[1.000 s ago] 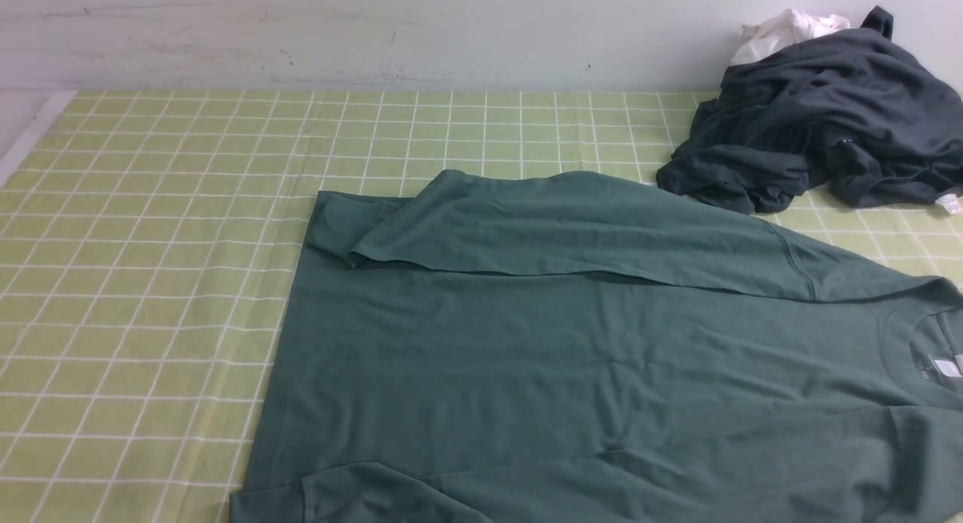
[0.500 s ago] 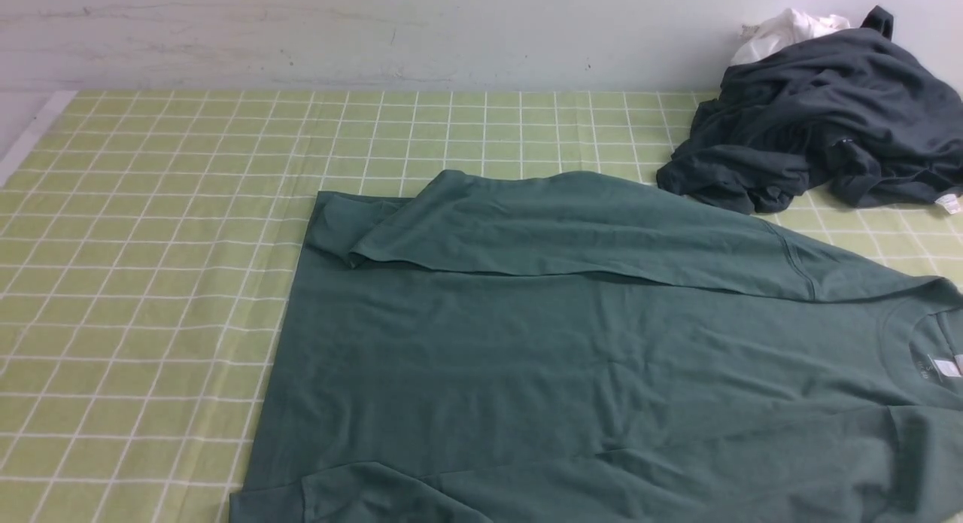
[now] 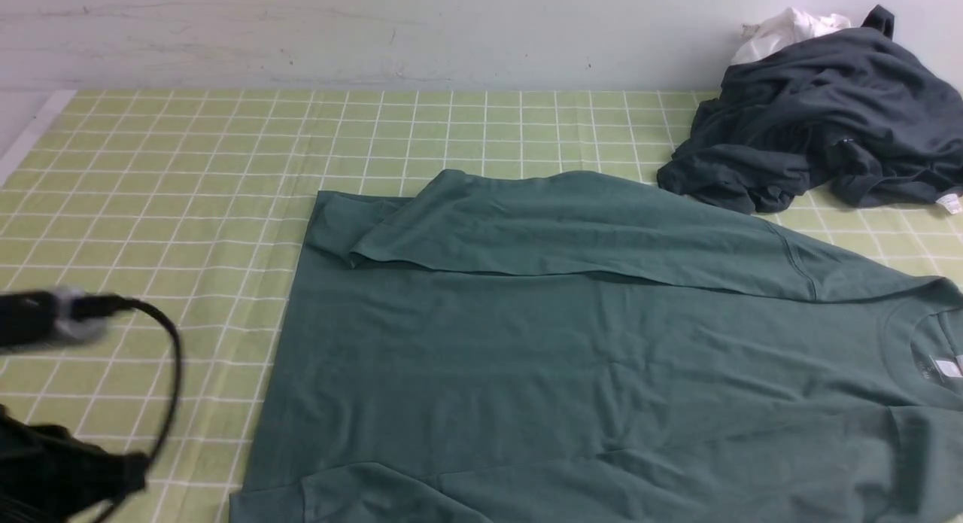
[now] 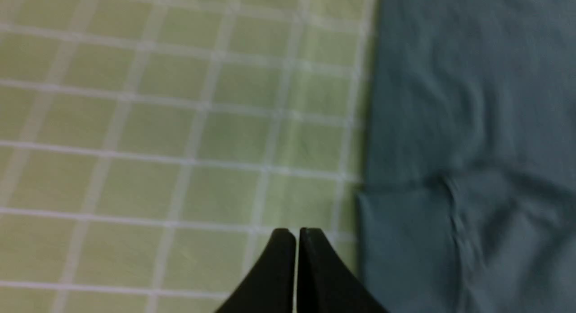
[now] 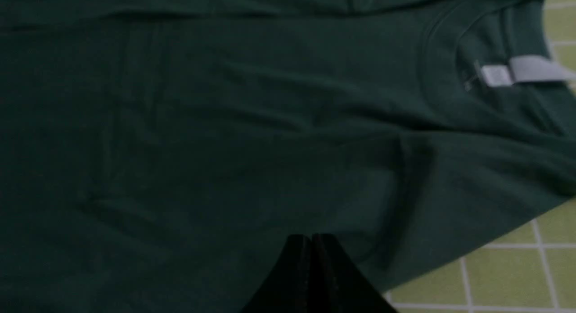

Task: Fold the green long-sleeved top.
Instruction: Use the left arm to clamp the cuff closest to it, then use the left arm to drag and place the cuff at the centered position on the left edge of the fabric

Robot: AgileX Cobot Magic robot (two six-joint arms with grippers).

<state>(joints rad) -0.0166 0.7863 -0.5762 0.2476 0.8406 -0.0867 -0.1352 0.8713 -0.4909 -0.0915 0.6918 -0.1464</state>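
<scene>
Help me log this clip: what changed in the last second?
The left arm swung into the front view at the lower left, over the checked tablecloth beside the hem of the green long-sleeved top. The left end effector is shut and empty; nothing was taken hold of or let go. The top, the dark grey garment and the white cloth stayed put.

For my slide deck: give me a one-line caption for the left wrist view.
Left gripper, fingers shut, over the checked tablecloth just beside the edge of the green long-sleeved top.
</scene>
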